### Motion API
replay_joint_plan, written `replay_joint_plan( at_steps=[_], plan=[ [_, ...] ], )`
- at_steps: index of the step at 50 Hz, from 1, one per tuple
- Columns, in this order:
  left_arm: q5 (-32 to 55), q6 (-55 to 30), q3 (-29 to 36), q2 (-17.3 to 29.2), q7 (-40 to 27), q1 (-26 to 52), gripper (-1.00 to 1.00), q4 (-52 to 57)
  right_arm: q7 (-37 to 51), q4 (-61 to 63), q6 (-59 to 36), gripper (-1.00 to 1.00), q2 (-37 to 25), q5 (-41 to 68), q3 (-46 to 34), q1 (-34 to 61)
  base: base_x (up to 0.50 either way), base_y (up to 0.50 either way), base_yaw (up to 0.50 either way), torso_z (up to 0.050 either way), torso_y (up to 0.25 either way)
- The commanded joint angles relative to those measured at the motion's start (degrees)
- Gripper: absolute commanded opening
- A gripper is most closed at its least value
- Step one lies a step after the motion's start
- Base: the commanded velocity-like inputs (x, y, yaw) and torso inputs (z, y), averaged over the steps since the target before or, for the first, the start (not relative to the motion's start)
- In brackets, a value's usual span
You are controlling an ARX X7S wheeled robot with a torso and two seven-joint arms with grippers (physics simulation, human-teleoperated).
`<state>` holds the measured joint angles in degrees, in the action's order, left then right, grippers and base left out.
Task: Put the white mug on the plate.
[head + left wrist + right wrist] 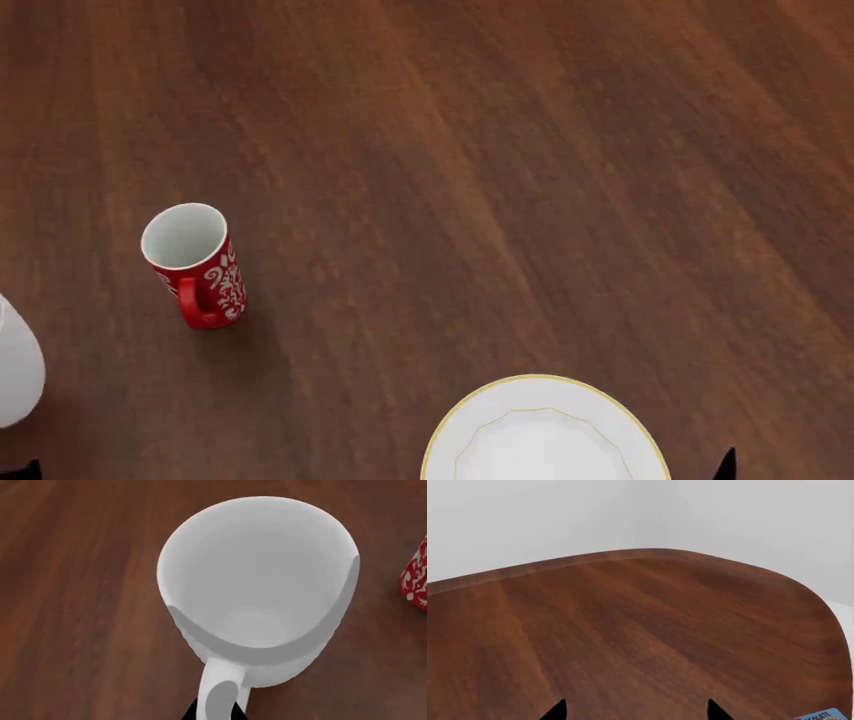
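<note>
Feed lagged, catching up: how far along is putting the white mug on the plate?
Early. Done: the left gripper has its fingertips at the white mug's handle; a closed grip isn't clear. Left: lift and carry it past the red mug to the plate, which is bare. The right gripper is open over the table.

Little of the robot shows. In the left wrist view, the left claw (215,713) appears only as two dark fingertips (189,712) at the bottom edge, set close on either side of the white mug's handle (223,699); whether they press it cannot be told. In the right wrist view, the right claw (635,711) shows two dark tips (556,712) spread wide apart at the bottom edge, nothing between them. The head view catches only dark slivers at its bottom corners.
</note>
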<state>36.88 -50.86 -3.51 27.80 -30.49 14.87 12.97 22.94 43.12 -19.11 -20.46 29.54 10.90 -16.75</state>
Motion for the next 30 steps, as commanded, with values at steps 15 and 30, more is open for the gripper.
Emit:
replay_joint_plan(
  at_steps=[15,30],
  plan=[
    [6.4,-9.7,0.7,1.6,-6.8,4.6,-1.0,22.5,0.7,-0.4,-0.7,1.0,-0.7,0.3,-0.9,1.2,0.0,0.0,0.0,0.0,0.0],
    [13.2,-16.8,4.1,3.7,-6.4,15.0,-1.0,32.0,1.4,0.3,-1.4,1.0,-1.1,0.8,-1.1,1.5,0.0,0.0,0.0,0.0,0.0]
  ],
)
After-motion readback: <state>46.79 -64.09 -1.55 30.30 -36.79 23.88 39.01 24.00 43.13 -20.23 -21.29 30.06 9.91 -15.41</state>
